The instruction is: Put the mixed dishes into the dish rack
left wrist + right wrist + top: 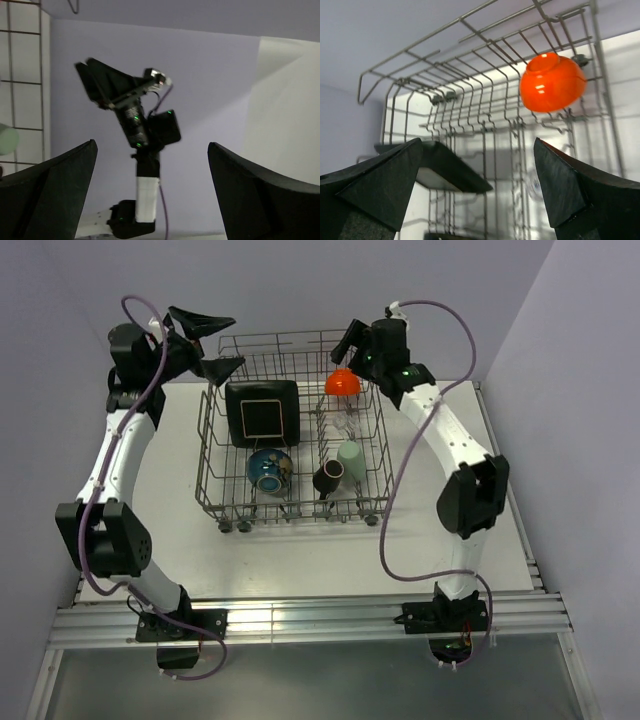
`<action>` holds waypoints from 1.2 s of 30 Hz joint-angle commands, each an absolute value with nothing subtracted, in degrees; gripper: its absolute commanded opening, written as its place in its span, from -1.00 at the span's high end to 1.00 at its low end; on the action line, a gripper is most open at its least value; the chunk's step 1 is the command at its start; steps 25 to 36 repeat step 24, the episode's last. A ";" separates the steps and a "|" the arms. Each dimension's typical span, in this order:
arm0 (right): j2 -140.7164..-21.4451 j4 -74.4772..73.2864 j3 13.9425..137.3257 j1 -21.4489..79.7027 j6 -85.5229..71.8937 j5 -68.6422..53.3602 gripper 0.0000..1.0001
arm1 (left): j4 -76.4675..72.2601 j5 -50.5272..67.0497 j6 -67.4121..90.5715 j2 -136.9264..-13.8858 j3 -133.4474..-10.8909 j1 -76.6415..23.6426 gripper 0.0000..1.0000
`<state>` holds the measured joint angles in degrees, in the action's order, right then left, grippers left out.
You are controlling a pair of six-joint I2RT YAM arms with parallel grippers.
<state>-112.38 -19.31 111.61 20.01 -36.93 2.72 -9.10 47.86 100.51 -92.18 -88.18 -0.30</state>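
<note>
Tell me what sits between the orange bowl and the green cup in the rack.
A small clear glass, faint among the dish rack tines, in the top view.

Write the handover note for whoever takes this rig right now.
Left gripper: open, empty, by the dish rack's back left corner.
Right gripper: open, empty, near the orange bowl.
In the rack: black square plate, blue bowl, dark mug, pale green cup, and the orange bowl upturned at back right. A faint clear glass seems to sit mid-right.
Done: all visible dishes loaded.
Left: probably nothing; confirm the glass.
</note>
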 commanded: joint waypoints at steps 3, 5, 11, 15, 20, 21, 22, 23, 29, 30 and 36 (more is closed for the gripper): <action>-100.13 -31.36 106.80 21.44 -26.21 6.06 -0.99 | 30.87 48.71 70.43 -98.86 -104.64 -1.05 -0.98; -95.22 -33.74 103.20 21.62 -24.01 7.46 -0.99 | 37.58 45.81 61.67 -100.10 -108.61 -2.19 -0.99; -83.96 -41.21 96.16 22.24 -20.40 11.15 -0.99 | 54.23 31.22 45.38 -99.50 -112.79 -9.12 -0.98; -77.53 -47.01 91.34 22.76 -20.65 12.30 -0.99 | 51.51 23.83 41.84 -88.63 -100.84 -12.48 -0.98; -68.23 -49.92 83.69 22.94 -23.72 8.45 -0.99 | 50.10 20.92 39.64 -75.54 -88.54 -13.27 -0.99; -67.25 -50.62 81.93 22.94 -25.04 7.83 -0.99 | 49.84 20.83 39.55 -73.58 -86.94 -13.53 -0.99; -65.50 -52.97 81.31 23.03 -26.79 7.47 -0.99 | 49.31 20.74 39.55 -71.39 -83.70 -13.71 -0.98; -64.43 -53.35 80.34 23.11 -27.15 6.51 -0.99 | 48.26 20.48 39.72 -69.37 -82.11 -13.71 -0.99; -62.94 -53.00 77.46 23.20 -27.59 5.37 -0.99 | 47.56 20.74 39.90 -65.26 -80.44 -13.71 -0.99; -62.94 -53.00 77.46 23.20 -27.59 5.37 -0.99 | 47.56 20.74 39.90 -65.26 -80.44 -13.71 -0.99; -62.94 -53.00 77.46 23.20 -27.59 5.37 -0.99 | 47.56 20.74 39.90 -65.26 -80.44 -13.71 -0.99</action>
